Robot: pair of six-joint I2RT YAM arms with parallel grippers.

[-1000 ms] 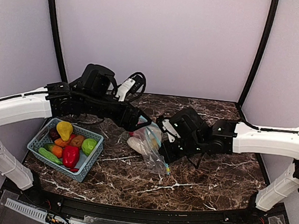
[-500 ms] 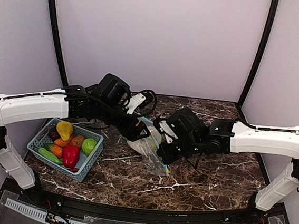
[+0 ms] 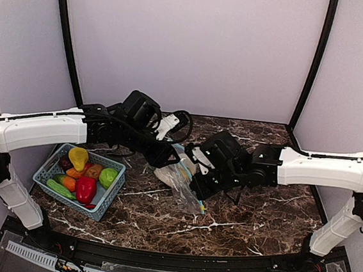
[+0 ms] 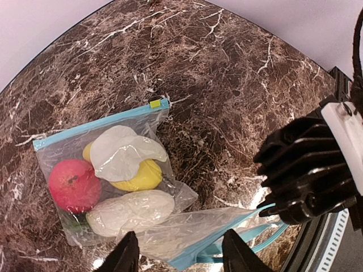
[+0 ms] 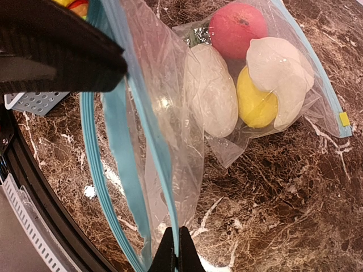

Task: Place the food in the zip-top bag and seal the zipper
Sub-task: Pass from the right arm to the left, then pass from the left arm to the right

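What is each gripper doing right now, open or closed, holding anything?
Left gripper: open, fingers either side of the rim of the zip-top bag, not clamped.
Right gripper: shut on the zip-top bag's blue zipper edge.

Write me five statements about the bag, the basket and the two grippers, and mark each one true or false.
1. The zip-top bag already holds a red fruit. True.
2. The teal basket holds no food. False: several pieces lie in it, among them a red piece and a green piece.
3. The right gripper pinches the bag's blue zipper edge. True.
4. The bag's zipper is sealed from end to end. False: the mouth gapes, with the blue strips apart in the right wrist view.
5. The left gripper holds a green vegetable. False: its jaws stand apart at the bag's open edge and hold no food.
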